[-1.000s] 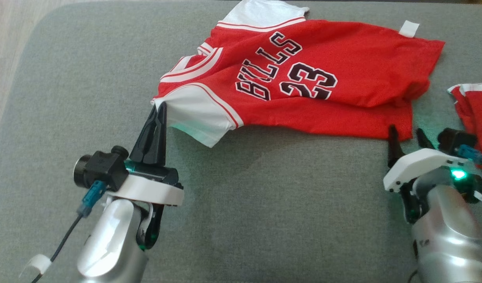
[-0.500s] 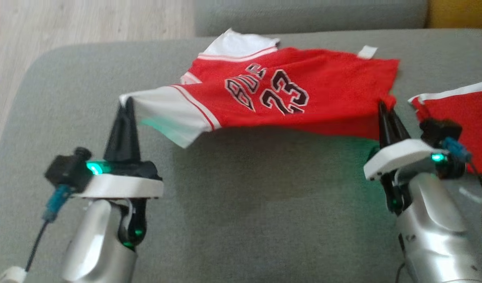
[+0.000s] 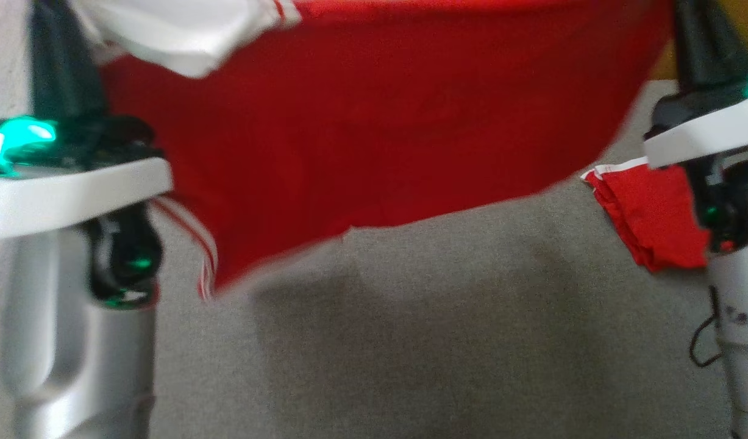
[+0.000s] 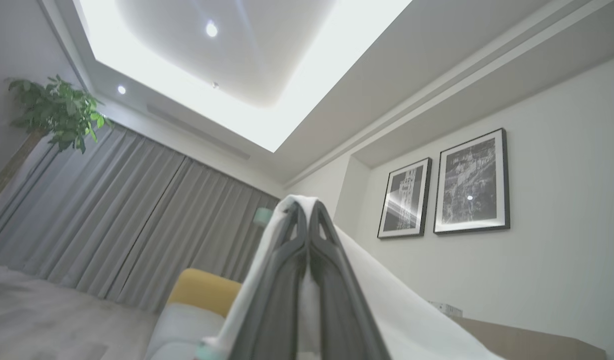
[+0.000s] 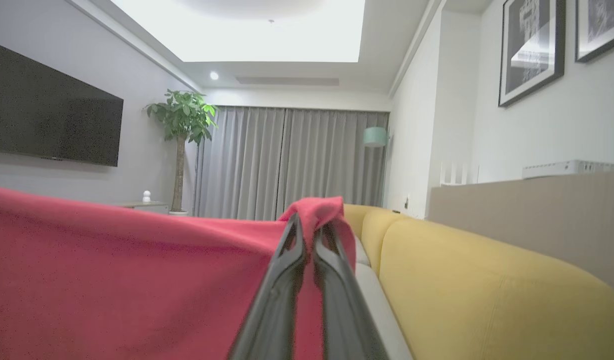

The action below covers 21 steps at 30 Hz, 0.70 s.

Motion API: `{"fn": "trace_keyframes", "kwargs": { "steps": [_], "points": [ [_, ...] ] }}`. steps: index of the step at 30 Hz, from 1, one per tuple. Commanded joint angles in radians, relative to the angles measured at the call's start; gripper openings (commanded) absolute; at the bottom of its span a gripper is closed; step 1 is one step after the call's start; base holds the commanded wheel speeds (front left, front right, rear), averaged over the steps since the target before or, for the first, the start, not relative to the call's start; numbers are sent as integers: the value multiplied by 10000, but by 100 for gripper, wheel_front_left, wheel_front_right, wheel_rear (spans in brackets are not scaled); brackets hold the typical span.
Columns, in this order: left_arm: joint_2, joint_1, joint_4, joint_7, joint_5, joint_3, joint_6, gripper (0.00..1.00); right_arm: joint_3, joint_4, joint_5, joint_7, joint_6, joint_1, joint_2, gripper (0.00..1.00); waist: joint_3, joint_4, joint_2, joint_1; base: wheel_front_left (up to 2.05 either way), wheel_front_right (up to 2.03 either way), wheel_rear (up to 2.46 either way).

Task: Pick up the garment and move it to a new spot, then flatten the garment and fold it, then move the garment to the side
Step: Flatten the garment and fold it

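Left gripper (image 4: pixel 307 212) pinched shut on the white sleeve (image 3: pixel 178 30), right gripper (image 5: pixel 309 225) on the hem corner (image 5: pixel 317 206), garment (image 3: pixel 374 122) slung between them above the grey cushion (image 3: pixel 447 341); light, limp, sags mid-span, so I'd hold by the edges and keep it taut.

Head camera looks steeply down, close, onto the hanging garment (image 3: pixel 380 122) and grey cushion (image 3: pixel 441 335). Both wrist cameras point upward across the room, sharing grey curtains (image 4: pixel 136 220) (and the plant (image 4: pixel 56 112)).
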Motion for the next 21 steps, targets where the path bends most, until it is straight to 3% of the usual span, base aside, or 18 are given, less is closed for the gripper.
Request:
{"fn": "trace_keyframes", "kwargs": {
  "steps": [1, 7, 13, 18, 21],
  "points": [
    [411, -444, -701, 158, -53, 500, 115, 0, 127, -728, 145, 274, -9, -293, -135, 0, -7, -45, 0, 1, 0, 0, 0],
    [728, 107, -2857, 1398, -589, 961, 722, 0, -615, -2988, 646, 1670, -9, 549, -217, 0, 253, -148, 0, 1, 0, 0, 0],
    [1254, 146, -3089, 2269, -785, 1282, 955, 0, -947, -3746, 584, 2457, -9, 1057, -220, 0, 931, -140, 0, 1, 0, 0, 0],
    [1511, -821, -1581, 2603, -1063, 1402, 934, 0, -616, -2793, 716, 2651, -9, -70, -291, 0, 2027, -221, 0, 1, 0, 0, 0],
    [1875, -2094, -189, 2555, -814, 1184, 598, 0, -8, -1405, 714, 2543, -9, -1560, -525, 0, 2855, -164, 0, 1, 0, 0, 0]
  ]
}}
